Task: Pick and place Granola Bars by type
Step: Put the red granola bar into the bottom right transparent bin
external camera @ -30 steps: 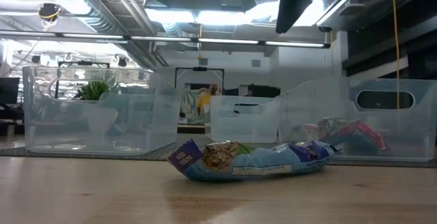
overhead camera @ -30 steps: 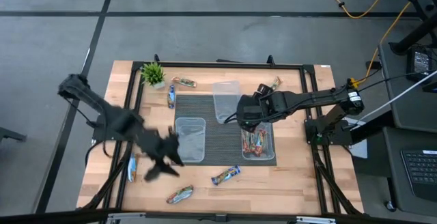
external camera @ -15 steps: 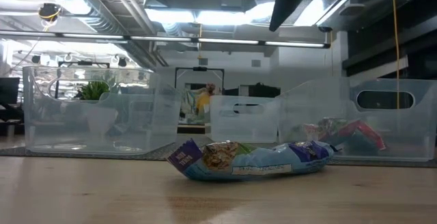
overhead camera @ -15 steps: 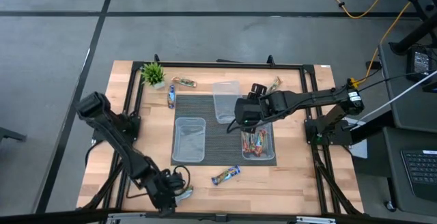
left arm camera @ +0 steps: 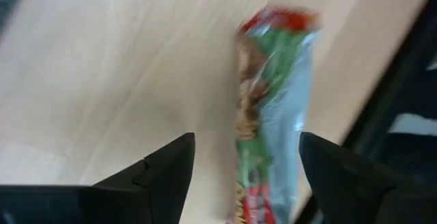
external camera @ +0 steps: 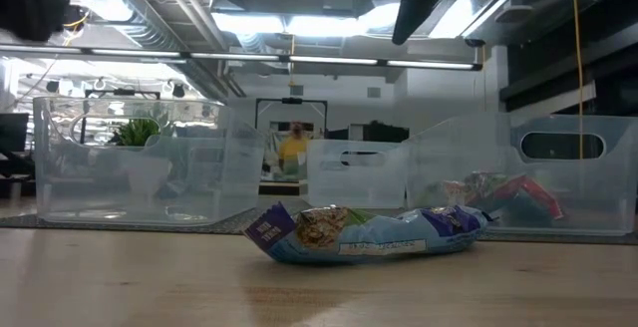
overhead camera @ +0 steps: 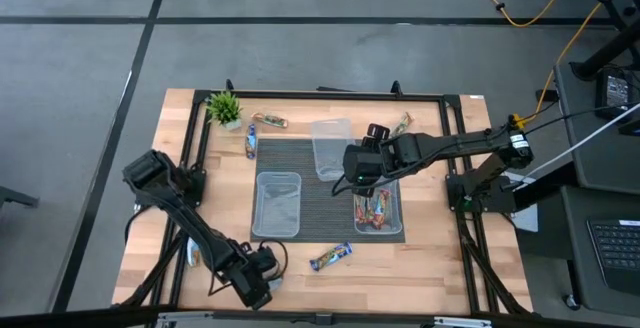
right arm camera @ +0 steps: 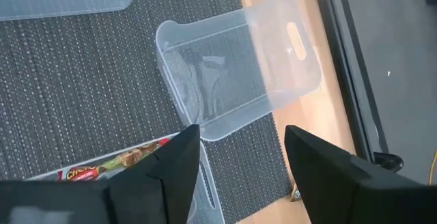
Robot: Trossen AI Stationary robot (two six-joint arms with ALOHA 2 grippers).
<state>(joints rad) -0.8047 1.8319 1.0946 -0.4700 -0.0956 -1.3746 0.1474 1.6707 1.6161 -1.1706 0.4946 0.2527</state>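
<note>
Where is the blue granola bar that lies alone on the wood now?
In the high view, the blue granola bar lies on the bare wood by the table's near edge, just below the dark mat, right of the left end effector.

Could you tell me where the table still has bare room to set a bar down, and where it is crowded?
Bare wood lies along the near edge right of the blue bar, and down the table's left side between the potted plant and the left gripper. The mat between the tubs is partly free. The right tub, with bars inside and the right gripper above it, is crowded.
</note>
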